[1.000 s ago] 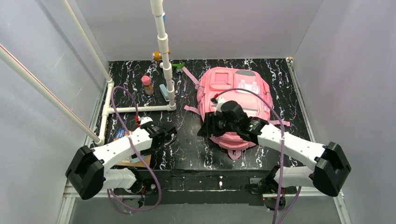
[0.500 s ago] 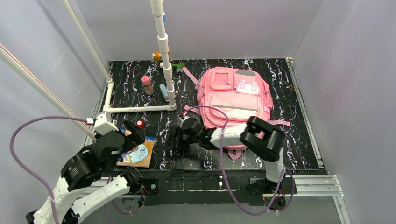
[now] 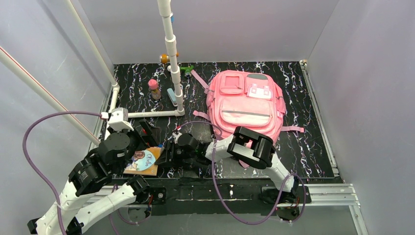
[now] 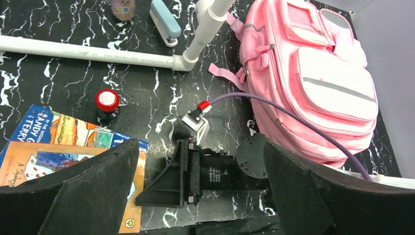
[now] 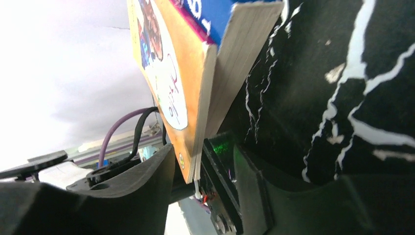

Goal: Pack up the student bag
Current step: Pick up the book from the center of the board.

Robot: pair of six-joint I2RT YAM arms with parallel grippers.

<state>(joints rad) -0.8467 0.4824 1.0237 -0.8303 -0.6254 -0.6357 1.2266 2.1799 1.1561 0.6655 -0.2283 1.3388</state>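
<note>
Black table [image 3: 303,147] bears the student bag [image 4: 318,73], apart from right fingers [image 4: 164,185].

We see the pink student bag [image 3: 247,105], our black, white-veined surface [image 3: 313,142], and an orange book [image 3: 147,164].

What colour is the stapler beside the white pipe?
Light blue; the stapler shows best in the left wrist view.

Plain grey walls [image 3: 244,29] enclose a black marble-patterned tabletop [image 3: 303,88] — white pipes [image 3: 147,114] cross it.
</note>
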